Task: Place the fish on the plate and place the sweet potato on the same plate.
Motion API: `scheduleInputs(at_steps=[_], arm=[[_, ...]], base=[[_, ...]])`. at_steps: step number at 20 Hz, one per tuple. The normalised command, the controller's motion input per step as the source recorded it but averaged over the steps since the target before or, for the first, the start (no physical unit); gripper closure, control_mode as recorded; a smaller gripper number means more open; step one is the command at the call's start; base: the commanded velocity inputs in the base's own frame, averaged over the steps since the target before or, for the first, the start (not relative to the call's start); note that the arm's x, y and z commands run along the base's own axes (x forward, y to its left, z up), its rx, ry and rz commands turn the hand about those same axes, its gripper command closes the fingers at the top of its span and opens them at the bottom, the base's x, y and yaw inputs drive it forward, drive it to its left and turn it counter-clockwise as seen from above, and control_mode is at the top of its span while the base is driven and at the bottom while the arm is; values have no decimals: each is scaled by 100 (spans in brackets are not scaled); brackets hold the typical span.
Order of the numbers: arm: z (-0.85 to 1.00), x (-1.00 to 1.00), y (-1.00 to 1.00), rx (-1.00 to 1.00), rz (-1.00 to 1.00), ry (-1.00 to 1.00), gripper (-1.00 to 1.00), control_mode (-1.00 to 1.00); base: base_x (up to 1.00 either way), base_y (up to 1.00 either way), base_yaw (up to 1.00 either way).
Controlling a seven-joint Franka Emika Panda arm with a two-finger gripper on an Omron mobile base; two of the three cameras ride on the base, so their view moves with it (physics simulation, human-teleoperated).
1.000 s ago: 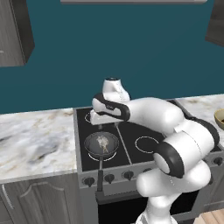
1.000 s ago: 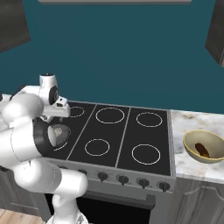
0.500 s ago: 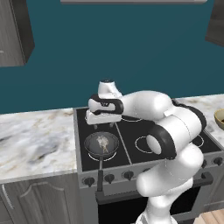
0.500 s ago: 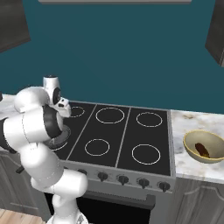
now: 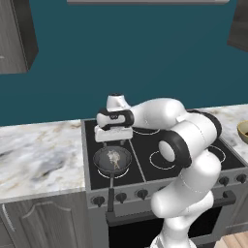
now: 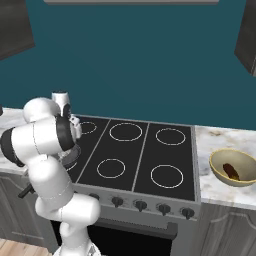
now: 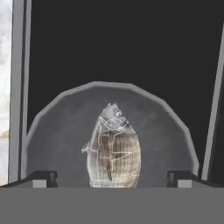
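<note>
The pale grey-beige fish [image 7: 113, 151] lies in the dark frying pan [image 7: 61, 131] on the stove's front left burner, also seen as the fish [image 5: 114, 156] in the pan [image 5: 99, 164]. My gripper [image 5: 114, 143] hangs just above the pan and the fish, open, with one dark fingertip [image 7: 43, 177] on each side of the fish and nothing held. The dark reddish-brown sweet potato [image 6: 231, 171] rests in the tan bowl [image 6: 220, 161] on the right counter. The plate is out of view.
The black stove top [image 6: 145, 150] has several ringed burners, with knobs along its front. Marble counter [image 5: 38, 155] stretches to the left of the stove. The pan's handle [image 5: 111, 193] sticks out over the stove's front edge. Dark cabinets hang at the upper corners.
The hand has come down and slightly left, closer over the pan and the fish. The arm's elbow has swung over. The fish, pan and bowl have not moved.
</note>
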Motion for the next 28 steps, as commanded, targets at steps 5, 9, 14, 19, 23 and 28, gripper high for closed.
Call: scheduleInputs(at_steps=[5, 9, 14, 19, 23, 28], arm=[[-37, -41, 0, 0, 0, 7, -100, -100], [-3, -12, 0, 0, 0, 1, -100, -100], [-9, 15, 0, -1, 0, 0, -100, -100], [-25, 8, 2, -1, 0, 0, -100, -100], [-21, -2, 5, 0, 0, 0, -100, -100], [-22, 0, 6, 0, 0, 1, -100, -100]], base=[[0, 0, 0], [0, 0, 0], [0, 0, 0], [0, 0, 0], [0, 0, 0], [0, 0, 0]])
